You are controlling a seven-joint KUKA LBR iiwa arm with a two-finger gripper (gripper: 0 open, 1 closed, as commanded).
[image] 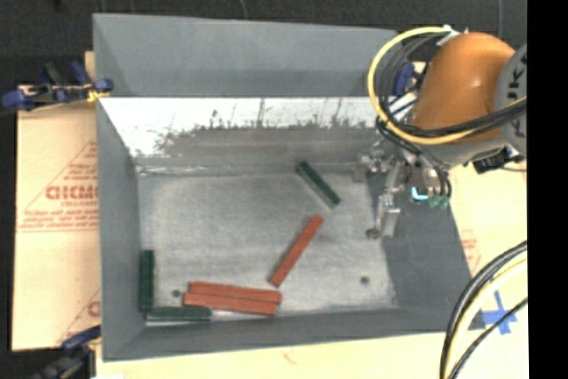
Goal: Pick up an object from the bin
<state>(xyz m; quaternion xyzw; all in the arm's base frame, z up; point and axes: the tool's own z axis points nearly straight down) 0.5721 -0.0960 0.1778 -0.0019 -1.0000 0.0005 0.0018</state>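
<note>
Orange dome-shaped cover [457, 93] on the arm's wrist, ringed by yellow cables [390, 124], stands highest toward the camera. Below it the gripper [382, 222] hangs over bare floor at the right side of the grey metal bin [115, 217], close to the right wall. Whether the gripper is released or clenched cannot be told, and no bar is seen held by it. Nearest to it, to the left and apart, a short dark-green flat bar [318, 184] lies tilted near the back wall. Next, lower left, a long red-brown flat bar [296, 251] lies diagonally on open floor. Farther off, along the front wall, a pair of red-brown bars [232, 297] lie side by side, touching. At the front-left corner a dark-green bar [146, 280] lies along the left wall and a second dark-green bar [180, 313] along the front wall. Count: 3 red-brown bars and 3 dark-green bars, 6 in all, none heaped. Step in hand, by judgement: approach, with nothing yet picked. The next move would call for shifting left over 1 of the 2 near bars, turning the gripper across its narrow width, then descending to grasp. The diagonal red-brown bar, clear of every wall, looks the easier target.
</note>
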